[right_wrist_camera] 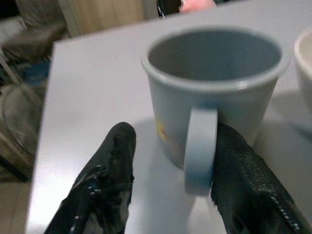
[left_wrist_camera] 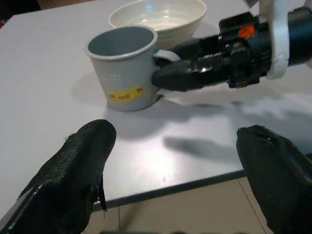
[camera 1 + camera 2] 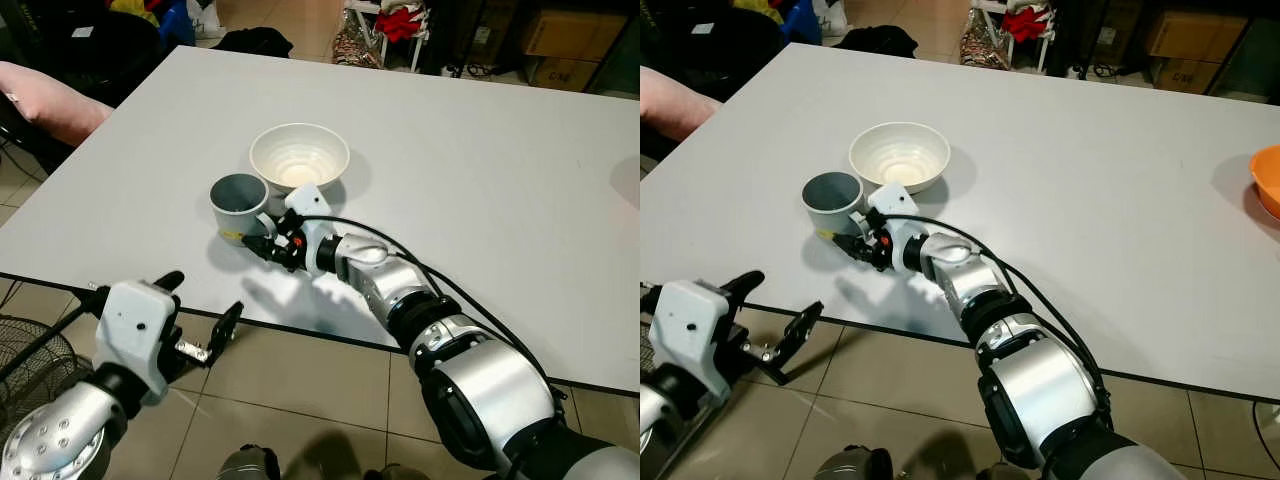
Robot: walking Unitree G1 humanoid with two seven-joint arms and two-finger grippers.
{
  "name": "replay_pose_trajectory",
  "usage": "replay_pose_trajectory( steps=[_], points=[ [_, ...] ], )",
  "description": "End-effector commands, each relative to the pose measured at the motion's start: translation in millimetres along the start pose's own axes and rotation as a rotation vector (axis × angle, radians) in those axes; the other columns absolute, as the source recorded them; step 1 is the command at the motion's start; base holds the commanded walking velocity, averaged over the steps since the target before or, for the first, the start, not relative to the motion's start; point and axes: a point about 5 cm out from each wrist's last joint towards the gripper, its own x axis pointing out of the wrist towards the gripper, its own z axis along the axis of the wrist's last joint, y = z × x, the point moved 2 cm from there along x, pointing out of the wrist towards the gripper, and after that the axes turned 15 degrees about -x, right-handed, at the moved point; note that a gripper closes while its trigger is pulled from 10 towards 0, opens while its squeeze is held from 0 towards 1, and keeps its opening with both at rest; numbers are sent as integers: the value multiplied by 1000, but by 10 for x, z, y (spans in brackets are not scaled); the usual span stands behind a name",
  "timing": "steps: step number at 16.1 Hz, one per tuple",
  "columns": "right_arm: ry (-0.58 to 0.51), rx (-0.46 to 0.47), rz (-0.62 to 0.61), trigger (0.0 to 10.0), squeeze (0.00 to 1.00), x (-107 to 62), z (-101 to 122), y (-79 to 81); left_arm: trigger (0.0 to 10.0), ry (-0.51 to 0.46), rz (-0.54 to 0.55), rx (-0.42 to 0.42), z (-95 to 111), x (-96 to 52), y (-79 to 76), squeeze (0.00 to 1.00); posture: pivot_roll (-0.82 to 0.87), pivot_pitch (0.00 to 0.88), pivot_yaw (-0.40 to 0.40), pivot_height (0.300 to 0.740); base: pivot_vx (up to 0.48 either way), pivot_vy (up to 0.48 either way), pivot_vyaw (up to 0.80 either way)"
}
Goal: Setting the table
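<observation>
1. White table (image 3: 480, 170): grey mug (image 3: 238, 207) stands upright near its near edge, touching the white bowl (image 3: 299, 155) beyond.
2. Right gripper (image 1: 168, 161): fingers parted, straddling the mug's handle (image 1: 199, 148), which points toward them.
3. Left gripper (image 3: 205, 320): open, off the table's near edge.

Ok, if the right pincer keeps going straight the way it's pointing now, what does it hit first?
The grey mug. The right pincer is open, its fingers on either side of the mug's handle, so going on it would likely meet the handle and then the mug's wall. One finger looks already close against the handle.
</observation>
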Motion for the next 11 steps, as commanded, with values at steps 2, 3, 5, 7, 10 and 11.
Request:
replay_pose_trajectory(
  steps=[2,3,5,7,10,11],
  points=[
    [-58,-20,-6,10000,1000,-151,27,-131,10000,3,-5,-2,-18,28,3,0,47,38,16,740,0,0,0],
    [-72,-29,-8,10000,1000,-234,12,-181,10000,0,-7,-1,-16,43,4,0,42,30,19,740,0,0,0],
    [-118,-18,25,10000,0,-348,24,-187,10000,-4,-17,-3,-16,69,-7,0,33,18,26,740,0,0,0],
    [-186,0,115,10000,0,-515,53,-76,10000,-6,-38,-9,-21,107,-41,0,21,1,38,740,0,0,0],
    [-192,-43,-29,10000,0,-900,32,-98,10000,-31,-38,-17,-12,161,-109,0,19,0,22,740,0,0,0],
    [-194,-48,-115,10000,0,-1019,37,-141,10000,-41,-15,-21,-13,183,-114,0,21,0,20,740,0,0,0]
  ],
)
